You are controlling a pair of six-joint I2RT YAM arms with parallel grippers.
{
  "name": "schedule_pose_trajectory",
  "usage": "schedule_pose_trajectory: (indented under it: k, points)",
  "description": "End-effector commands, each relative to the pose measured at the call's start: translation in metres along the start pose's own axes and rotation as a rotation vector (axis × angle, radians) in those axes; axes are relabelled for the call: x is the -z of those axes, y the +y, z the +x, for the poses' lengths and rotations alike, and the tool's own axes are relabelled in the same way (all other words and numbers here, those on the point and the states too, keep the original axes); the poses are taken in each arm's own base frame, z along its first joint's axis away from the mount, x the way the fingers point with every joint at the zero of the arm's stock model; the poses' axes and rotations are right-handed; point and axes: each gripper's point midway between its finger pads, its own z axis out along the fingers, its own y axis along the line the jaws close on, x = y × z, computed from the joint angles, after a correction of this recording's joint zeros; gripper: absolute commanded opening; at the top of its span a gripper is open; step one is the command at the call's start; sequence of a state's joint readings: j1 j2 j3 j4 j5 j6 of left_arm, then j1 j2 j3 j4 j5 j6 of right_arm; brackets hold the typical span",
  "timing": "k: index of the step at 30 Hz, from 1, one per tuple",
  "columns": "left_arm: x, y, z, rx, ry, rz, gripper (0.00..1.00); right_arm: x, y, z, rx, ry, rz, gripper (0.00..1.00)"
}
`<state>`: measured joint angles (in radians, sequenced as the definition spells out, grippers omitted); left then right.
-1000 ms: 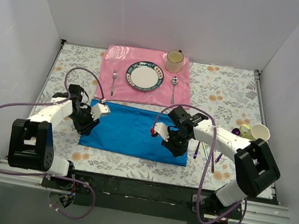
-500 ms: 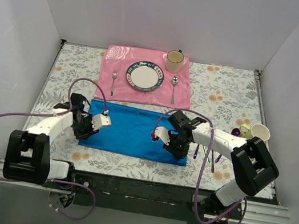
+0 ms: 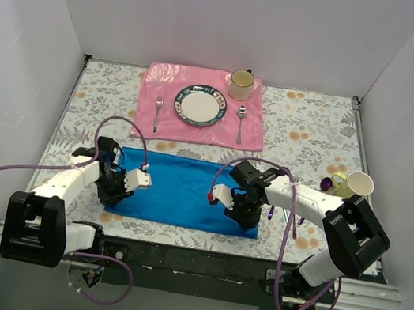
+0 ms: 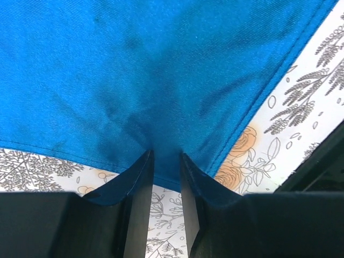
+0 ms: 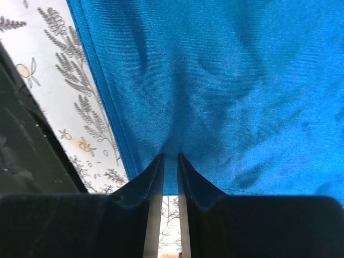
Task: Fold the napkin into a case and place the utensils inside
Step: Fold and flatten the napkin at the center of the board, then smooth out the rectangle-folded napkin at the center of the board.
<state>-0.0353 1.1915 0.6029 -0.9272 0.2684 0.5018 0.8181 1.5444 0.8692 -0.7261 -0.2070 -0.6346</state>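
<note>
Left gripper and right gripper each touching the flat napkin's near edge, no fold yet made, utensils beside the right gripper unpacked.

Floral table: blue napkin, pink placemat, utensils, cups.

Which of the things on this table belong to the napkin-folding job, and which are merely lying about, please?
Job: napkin, touched by left gripper and right gripper; iridescent utensils.
Lying about: pink placemat, plate, mug, silver fork, silver spoon, paper cup.
</note>
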Motion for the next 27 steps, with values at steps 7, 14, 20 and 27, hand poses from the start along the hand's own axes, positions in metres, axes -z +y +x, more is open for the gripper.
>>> schedule_pose_trajectory:
  k: [7,14,20,27]
  points:
    - [0.092,0.058,-0.116,0.127,-0.404,-0.068,0.49,0.103,-0.047,-0.083,-0.115,-0.326,0.141,0.60]
    - [0.210,0.100,-0.226,0.257,-0.878,-0.126,0.98,0.261,-0.133,-0.161,-0.249,-0.829,0.412,0.99]
    - [0.230,0.102,-0.266,0.436,-1.149,0.058,0.98,0.256,-0.148,-0.193,-0.324,-0.937,0.298,0.99]
    - [0.169,0.068,-0.277,0.727,-1.126,0.446,0.98,0.164,-0.104,-0.211,-0.562,-0.900,-0.325,0.99]
